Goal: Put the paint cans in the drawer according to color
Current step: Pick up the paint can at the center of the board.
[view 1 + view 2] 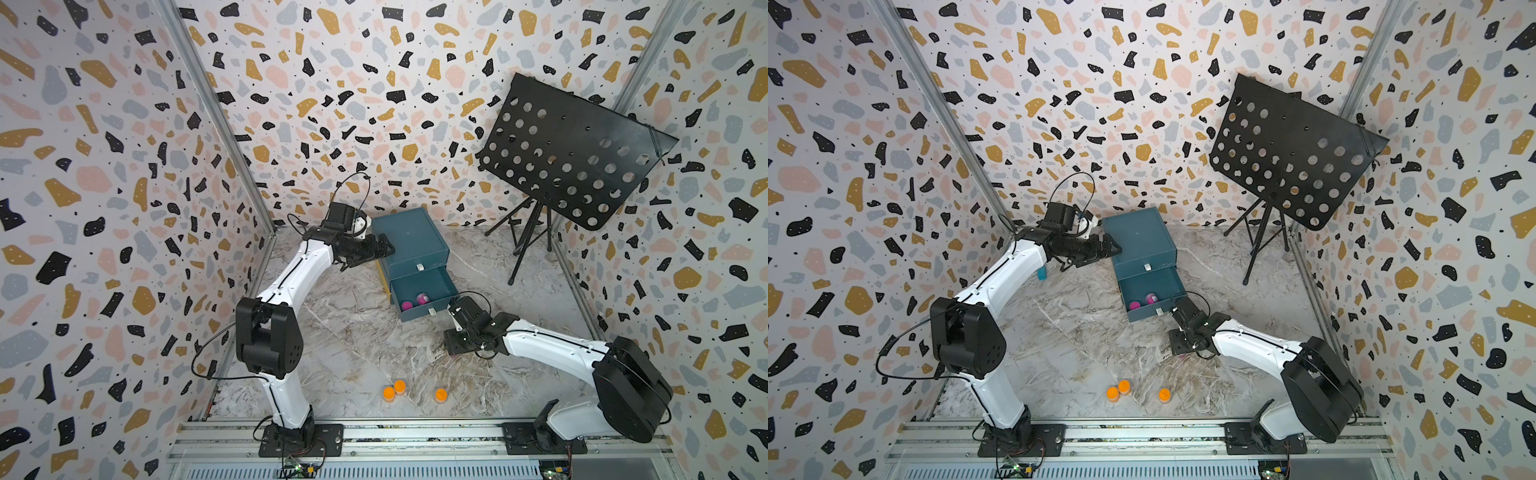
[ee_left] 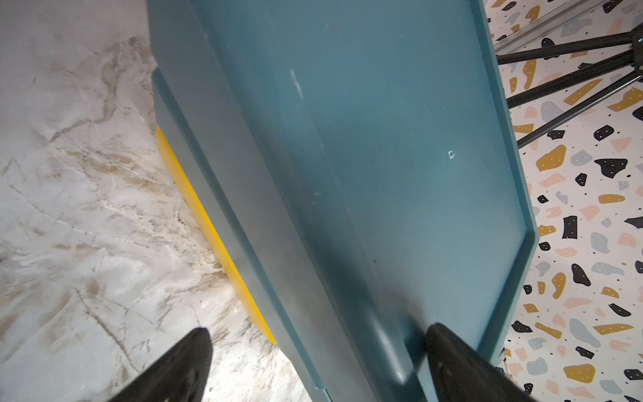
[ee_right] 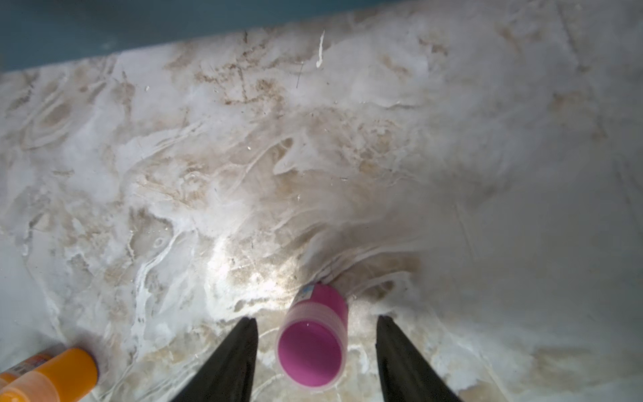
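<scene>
Though mostly covered by the right arm in both top views, visible up close: magenta jar (image 3: 311, 348), round, ribbed plastic, between the parted, non-touching fingers of right gripper (image 3: 316, 317) on veined marble floor (image 3: 243, 156). Left gripper (image 2: 319, 329) spread wide over top edge of smooth teal drawer (image 2: 382, 156); orange jars (image 3: 52, 372) cut off.
</scene>
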Robot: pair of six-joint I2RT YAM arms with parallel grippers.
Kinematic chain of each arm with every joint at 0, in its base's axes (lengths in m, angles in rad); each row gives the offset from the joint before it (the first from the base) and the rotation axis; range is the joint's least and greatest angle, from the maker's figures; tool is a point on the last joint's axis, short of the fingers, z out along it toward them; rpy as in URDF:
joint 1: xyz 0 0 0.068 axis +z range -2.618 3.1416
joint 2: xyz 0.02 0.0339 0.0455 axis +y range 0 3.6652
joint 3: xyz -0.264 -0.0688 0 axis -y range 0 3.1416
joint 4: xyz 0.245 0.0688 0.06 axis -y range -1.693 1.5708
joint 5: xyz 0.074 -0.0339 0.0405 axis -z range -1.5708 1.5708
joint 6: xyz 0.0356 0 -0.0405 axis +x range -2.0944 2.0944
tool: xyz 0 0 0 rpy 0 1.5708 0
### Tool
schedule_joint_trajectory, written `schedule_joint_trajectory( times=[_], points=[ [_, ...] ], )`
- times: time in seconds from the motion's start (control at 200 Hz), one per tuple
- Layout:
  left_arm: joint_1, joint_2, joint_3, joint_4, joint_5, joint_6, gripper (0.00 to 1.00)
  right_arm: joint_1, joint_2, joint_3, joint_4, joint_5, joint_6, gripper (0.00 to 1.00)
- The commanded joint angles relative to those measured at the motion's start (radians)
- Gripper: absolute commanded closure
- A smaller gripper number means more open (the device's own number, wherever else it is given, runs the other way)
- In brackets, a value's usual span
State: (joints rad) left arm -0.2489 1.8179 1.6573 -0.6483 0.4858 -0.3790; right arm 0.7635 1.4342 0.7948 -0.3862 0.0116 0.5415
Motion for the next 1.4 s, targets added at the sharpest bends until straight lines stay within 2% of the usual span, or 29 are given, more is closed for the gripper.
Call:
schedule_joint_trajectory(
  times=[0.0,0.3,0.641,0.761,1.167,1.397],
  points=[
    [-0.004,0.001,-0.025,-0.029,-0.021,0.012,0.02,0.008,0.007,-0.011,0.019,-0.007,0.017,0.41],
    [-0.004,0.001,-0.025,-0.030,-0.021,0.011,0.02,0.028,0.049,-0.017,0.037,-0.003,0.031,0.47],
    [-0.004,0.001,-0.024,-0.030,-0.018,0.012,0.02,0.039,-0.006,0.005,-0.056,0.058,0.009,0.73],
    [-0.004,-0.001,-0.025,-0.031,-0.018,0.012,0.02,0.039,-0.044,0.016,-0.090,0.076,0.002,0.79],
    [-0.004,-0.002,-0.025,-0.030,-0.013,0.011,0.02,0.022,-0.224,0.159,-0.187,0.128,-0.030,0.80],
    [-0.004,0.000,-0.026,-0.028,-0.011,0.010,0.02,-0.060,-0.182,0.336,-0.171,0.072,-0.084,0.80]
  ],
)
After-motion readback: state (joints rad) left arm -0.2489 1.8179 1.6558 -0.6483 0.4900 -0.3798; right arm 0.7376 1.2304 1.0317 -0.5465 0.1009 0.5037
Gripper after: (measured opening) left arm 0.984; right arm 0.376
